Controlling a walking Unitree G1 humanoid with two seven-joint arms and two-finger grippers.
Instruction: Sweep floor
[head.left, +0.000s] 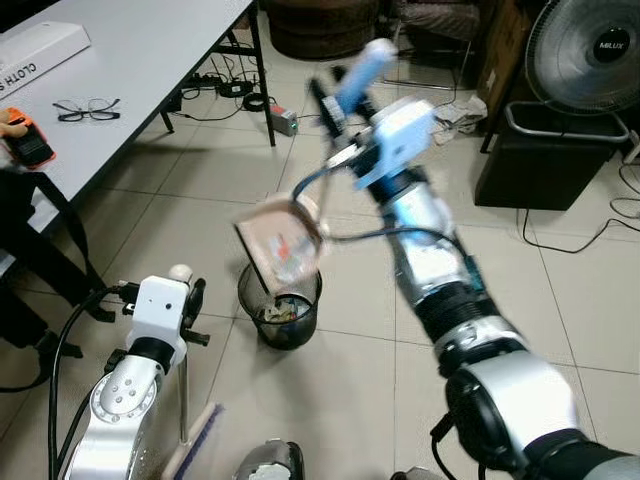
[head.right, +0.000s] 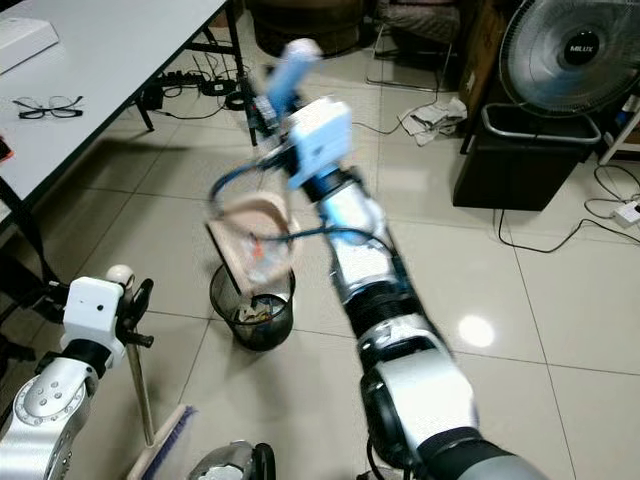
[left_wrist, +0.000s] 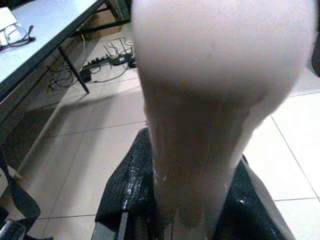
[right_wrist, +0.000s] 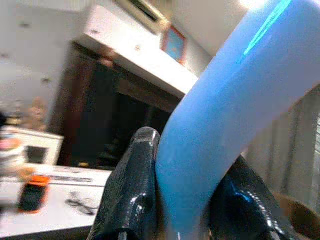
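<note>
Dustpan (head.left: 280, 243) hangs tilted just above the black bin (head.left: 281, 305), mouth down toward it, blurred. Its blue handle (head.left: 362, 70) runs up and far into my right gripper (head.left: 335, 105), clamped around it.

Right eye: broom (head.right: 140, 385) stands upright near-left, left gripper (head.right: 125, 295) on the shaft; bristles cut off by the frame edge.

Left wrist: black fingers (left_wrist: 125, 200) closed on the pale shaft.

Right wrist: fingers (right_wrist: 132, 190) pinch the blue handle; bin hidden here.
</note>
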